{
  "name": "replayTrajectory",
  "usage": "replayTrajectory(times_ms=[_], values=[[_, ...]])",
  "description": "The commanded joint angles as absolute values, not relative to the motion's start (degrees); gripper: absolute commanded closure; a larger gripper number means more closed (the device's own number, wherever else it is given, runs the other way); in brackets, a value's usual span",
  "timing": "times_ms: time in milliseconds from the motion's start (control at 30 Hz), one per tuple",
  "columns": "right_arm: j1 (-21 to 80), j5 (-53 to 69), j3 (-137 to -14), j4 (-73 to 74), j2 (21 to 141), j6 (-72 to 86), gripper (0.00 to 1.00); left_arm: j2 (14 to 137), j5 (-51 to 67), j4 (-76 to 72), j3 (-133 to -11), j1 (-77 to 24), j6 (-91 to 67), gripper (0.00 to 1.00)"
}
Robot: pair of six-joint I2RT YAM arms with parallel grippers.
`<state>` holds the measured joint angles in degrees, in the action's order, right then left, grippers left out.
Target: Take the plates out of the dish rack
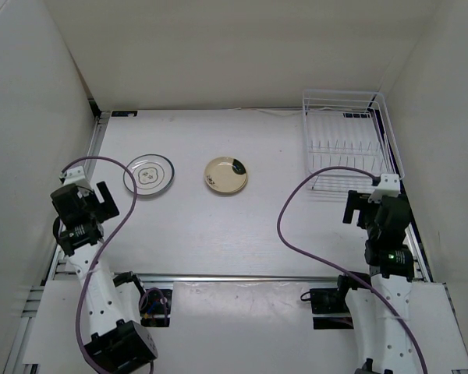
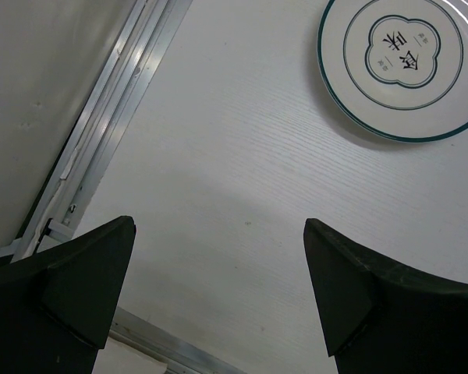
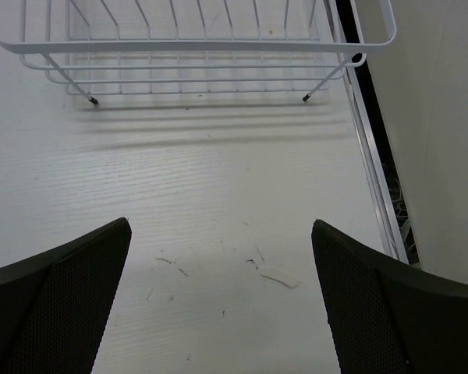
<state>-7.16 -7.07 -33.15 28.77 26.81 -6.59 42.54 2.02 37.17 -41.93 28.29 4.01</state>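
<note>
While your right claw (image 3: 221, 224) hangs spread just short of the dish rack (image 3: 195, 47) and your left claw (image 2: 218, 224), equally spread, has the white plate (image 2: 405, 66) and beige plate (image 1: 225, 174) on the counter (image 1: 218, 234) ahead-right, a careless reach risks hooking and dragging that rack.

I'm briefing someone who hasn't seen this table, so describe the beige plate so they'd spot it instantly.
From the white wire dish rack at far right, look left: two plates lie flat. The beige plate is the one nearer the rack, near the middle. Unlike the white plate with its dark rim, it is tan with a dark patch at its edge.
</note>
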Motion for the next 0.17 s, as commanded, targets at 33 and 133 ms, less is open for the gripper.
replayTrajectory(times_ms=[33, 133], values=[[-7.5, -5.9, -32.7, 27.3, 25.8, -7.1, 0.00, 42.2, 4.1, 35.9, -42.1, 28.9, 3.5, 0.00], [-7.5, -5.9, -32.7, 27.3, 25.2, -7.1, 0.00, 42.2, 4.1, 35.9, -42.1, 28.9, 3.5, 0.00]])
